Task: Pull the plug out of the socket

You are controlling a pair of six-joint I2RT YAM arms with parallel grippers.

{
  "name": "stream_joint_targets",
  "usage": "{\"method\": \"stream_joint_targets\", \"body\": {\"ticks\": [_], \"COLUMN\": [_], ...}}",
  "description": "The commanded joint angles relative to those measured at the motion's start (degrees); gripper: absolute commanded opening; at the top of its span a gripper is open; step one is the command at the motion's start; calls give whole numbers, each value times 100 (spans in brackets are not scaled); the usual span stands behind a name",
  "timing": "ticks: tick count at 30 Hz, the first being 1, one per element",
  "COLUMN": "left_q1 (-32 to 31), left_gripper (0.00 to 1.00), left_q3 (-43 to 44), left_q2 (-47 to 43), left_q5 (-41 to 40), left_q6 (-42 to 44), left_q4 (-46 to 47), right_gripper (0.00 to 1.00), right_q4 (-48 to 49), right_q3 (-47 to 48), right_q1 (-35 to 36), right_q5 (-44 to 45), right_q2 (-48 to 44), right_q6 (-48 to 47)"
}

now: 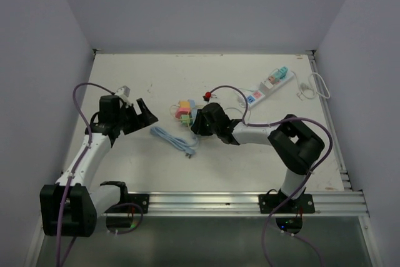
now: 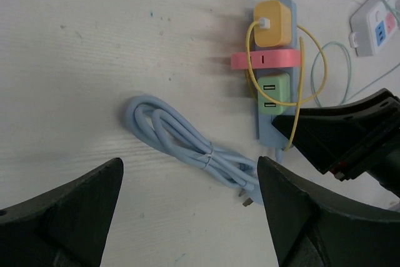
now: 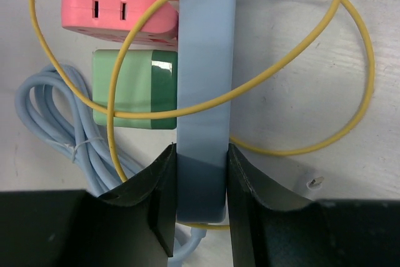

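1. The blue power strip (image 3: 206,60) lies mid-surface (image 1: 125,73), carrying an orange plug (image 2: 272,23), a pink plug (image 2: 265,60) and a green plug (image 2: 274,93); a thin yellow cable (image 3: 350,23) loops over it
2. A coiled light-blue cable (image 2: 181,139) lies just beside the strip's near end; a white power strip (image 1: 270,83) sits well apart from it, toward the far right
3. The right pincer (image 3: 200,186) is pinching the blue strip's near end; the left pincer (image 2: 187,217) hovers spread, near the coil
4. In the right wrist view the orange plug is cut off by the frame edge
5. No writing can be made out
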Motion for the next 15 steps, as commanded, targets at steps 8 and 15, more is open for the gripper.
{"method": "stream_joint_targets", "body": {"ticks": [8, 15], "left_q1": [-1288, -1710], "left_gripper": [85, 69], "left_q3": [-79, -325], "left_q2": [95, 614], "left_q5": [-344, -624], "left_q6": [-1399, -2077], "left_q4": [965, 1931], "right_gripper": [0, 0], "right_q4": [1576, 1920], "right_q3": [-842, -974], "right_q1": [-444, -462], "right_q5": [-1311, -1522], "right_q2": [-265, -151], "right_q6": [-56, 155]}}
